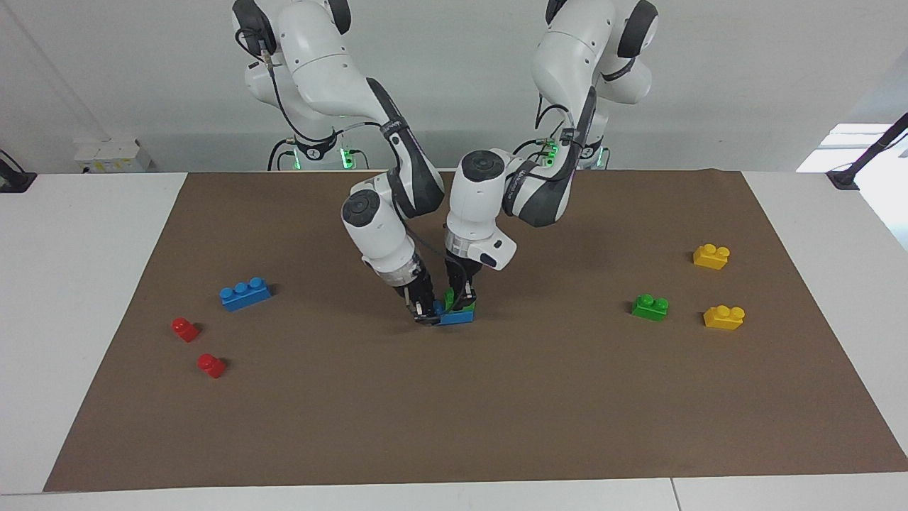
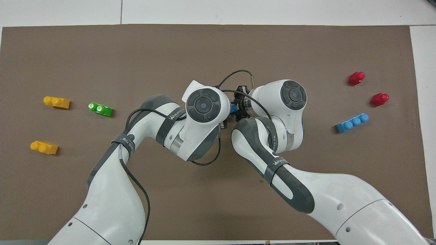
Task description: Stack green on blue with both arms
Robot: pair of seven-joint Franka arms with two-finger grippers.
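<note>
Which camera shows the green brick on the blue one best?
The facing view: the green brick sits visibly on the blue brick. In the overhead view the arms hide the green one; only a blue sliver peeks out.
</note>
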